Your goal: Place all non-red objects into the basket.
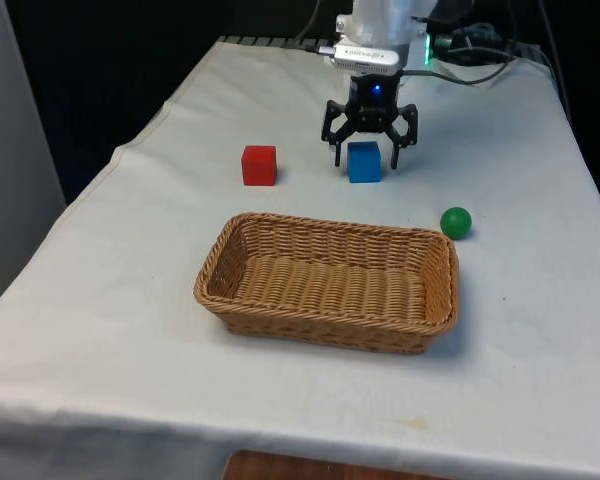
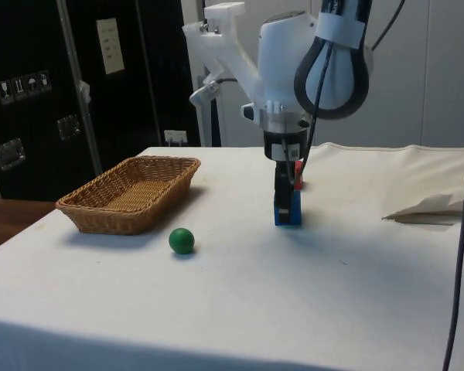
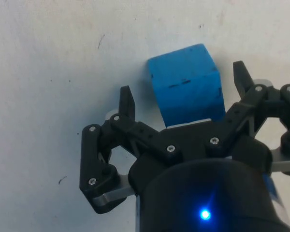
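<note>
Three small things lie behind the woven wicker basket (image 1: 325, 283) in the front view: a red cube (image 1: 259, 165), a blue cube (image 1: 363, 161) and a green ball (image 1: 456, 222). The gripper (image 1: 368, 152) straddles the blue cube, spread wide. Side view: bare white cloth (image 2: 309, 294) surrounds the ball. Wrist view: both fingers (image 3: 127, 102) stand clear of the cube's smooth faces.

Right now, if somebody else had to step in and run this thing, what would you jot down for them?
Gripper: fingers open, lowered around the blue cube, one on each side, not closed on it.
Blue cube: on the cloth, beyond the basket.
Green ball: on the cloth beside the basket's far corner, at the front view's right.
Red cube: stays out.
Done: nothing in the basket.
Left: blue cube, then green ball.
</note>
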You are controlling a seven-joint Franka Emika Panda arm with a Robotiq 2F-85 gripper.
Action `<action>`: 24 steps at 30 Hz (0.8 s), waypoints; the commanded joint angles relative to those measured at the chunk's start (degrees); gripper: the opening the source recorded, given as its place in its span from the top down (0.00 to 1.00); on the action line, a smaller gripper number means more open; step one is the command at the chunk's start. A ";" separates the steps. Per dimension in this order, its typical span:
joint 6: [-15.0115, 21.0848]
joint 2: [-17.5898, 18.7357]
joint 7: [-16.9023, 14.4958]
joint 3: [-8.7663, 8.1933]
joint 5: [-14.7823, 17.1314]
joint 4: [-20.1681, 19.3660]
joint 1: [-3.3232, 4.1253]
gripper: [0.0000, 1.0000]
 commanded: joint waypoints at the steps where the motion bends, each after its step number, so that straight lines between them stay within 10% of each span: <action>1: -0.06 -0.63 -0.46 0.86 0.74 -0.29 -0.57 0.00; 24: -2.06 -3.15 0.34 -0.17 0.23 -0.63 -0.23 0.00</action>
